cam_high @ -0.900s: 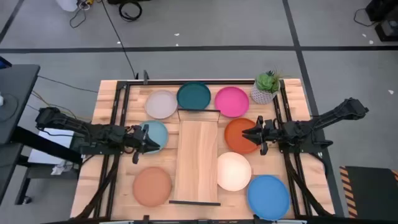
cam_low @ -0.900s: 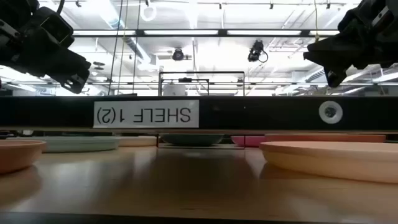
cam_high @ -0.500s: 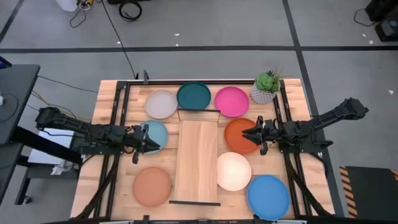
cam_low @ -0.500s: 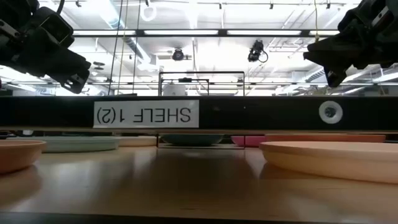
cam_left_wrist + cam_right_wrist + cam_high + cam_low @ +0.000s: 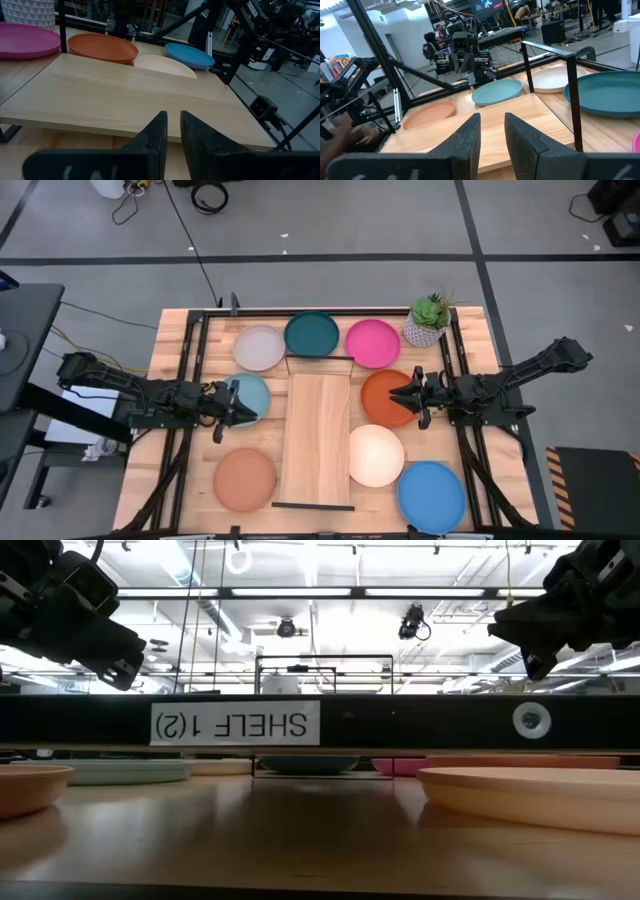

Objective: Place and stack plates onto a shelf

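— High view first: how do the two arms stand?

— Both lie low and stretched toward the middle. The left gripper point(image 5: 236, 408) is above the light blue plate point(image 5: 250, 395). The right gripper point(image 5: 404, 397) is above the orange plate point(image 5: 384, 396). The fingers point(image 5: 156, 135) of the left one are almost together, only a thin gap between them, and they hold nothing. The fingers point(image 5: 470, 137) of the right one are a little more apart, also holding nothing.

— And the shelf?

— The shelf point(image 5: 318, 438) lies between the two pairs of fingertips, bare, on the slatted table point(image 5: 170, 350). Ahead of the left fingers, past the shelf, are the cream plate point(image 5: 165, 65) and the bright blue plate point(image 5: 189, 54). The magenta plate point(image 5: 372, 342), the dark teal plate point(image 5: 312, 334) and the pale grey plate point(image 5: 259, 347) lie by its far end, near a potted plant point(image 5: 429, 320). The terracotta plate point(image 5: 245, 478) lies on the left side.

— The room?

— Grey floor with cables.
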